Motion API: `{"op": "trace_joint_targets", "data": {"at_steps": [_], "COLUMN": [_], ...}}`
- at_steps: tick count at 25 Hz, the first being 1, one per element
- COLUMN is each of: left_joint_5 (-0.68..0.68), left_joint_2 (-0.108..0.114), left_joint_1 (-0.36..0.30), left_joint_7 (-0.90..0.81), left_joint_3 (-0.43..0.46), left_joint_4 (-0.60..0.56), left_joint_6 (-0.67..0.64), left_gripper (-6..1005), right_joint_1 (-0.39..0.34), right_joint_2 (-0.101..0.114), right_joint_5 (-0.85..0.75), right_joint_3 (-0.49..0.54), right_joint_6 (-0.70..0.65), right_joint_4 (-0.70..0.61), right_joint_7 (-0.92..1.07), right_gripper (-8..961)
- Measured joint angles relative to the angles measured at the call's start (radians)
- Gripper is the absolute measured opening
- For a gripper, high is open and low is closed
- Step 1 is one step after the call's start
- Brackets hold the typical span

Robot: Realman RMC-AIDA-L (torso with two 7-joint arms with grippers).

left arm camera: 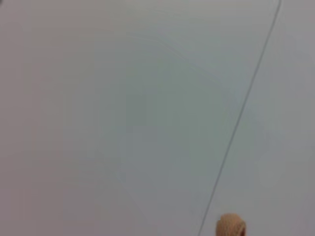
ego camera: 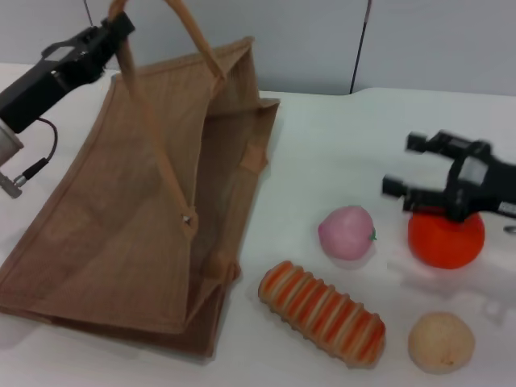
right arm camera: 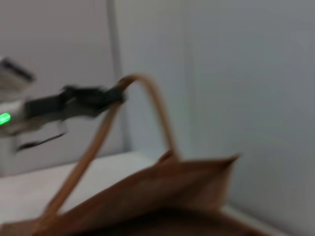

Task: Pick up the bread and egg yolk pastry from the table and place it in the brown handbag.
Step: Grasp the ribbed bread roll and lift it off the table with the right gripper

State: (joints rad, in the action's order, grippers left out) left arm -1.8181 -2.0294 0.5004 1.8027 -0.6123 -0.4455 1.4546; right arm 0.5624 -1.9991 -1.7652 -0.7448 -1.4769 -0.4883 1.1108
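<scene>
Above the desk (ego camera: 339, 153), the right pincer (ego camera: 403, 169) hovers open and should descend squarely over the bread (ego camera: 321, 313), while the left pincer (ego camera: 121, 28) grips the bag (ego camera: 121, 234) handle.

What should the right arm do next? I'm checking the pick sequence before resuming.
Probably lower the right gripper toward the bread, nearer the robot than it now hangs. Its fingers are open over the orange fruit, holding nothing, and the bread and egg yolk pastry lie on the table. The left gripper holds up a handle of the brown handbag.
</scene>
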Motion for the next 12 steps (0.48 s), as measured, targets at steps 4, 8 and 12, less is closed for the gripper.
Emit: {"op": "trace_joint_targets", "data": {"at_steps": [4, 8, 12], "left_joint_5": [-0.032, -0.032, -0.031], "left_joint_2": [0.0, 0.001, 0.004], "left_joint_1": [-0.01, -0.016, -0.023], "left_joint_7": [-0.036, -0.044, -0.038], "left_joint_3": [0.012, 0.023, 0.023], "left_joint_4": [0.003, 0.004, 0.005], "left_joint_6": [0.013, 0.032, 0.052], "left_gripper": [126, 128, 129], "right_joint_1": [0.01, 0.013, 0.007], "right_joint_2": [-0.016, -0.02, -0.023], "right_joint_5": [-0.111, -0.137, -0.139], "right_joint_3": [-0.03, -0.165, -0.328], "right_joint_6": [-0.046, -0.056, -0.048], "right_joint_4": [-0.07, -0.117, -0.181], "right_joint_7": [0.085, 0.17, 0.264], "right_gripper": [855, 855, 854]}}
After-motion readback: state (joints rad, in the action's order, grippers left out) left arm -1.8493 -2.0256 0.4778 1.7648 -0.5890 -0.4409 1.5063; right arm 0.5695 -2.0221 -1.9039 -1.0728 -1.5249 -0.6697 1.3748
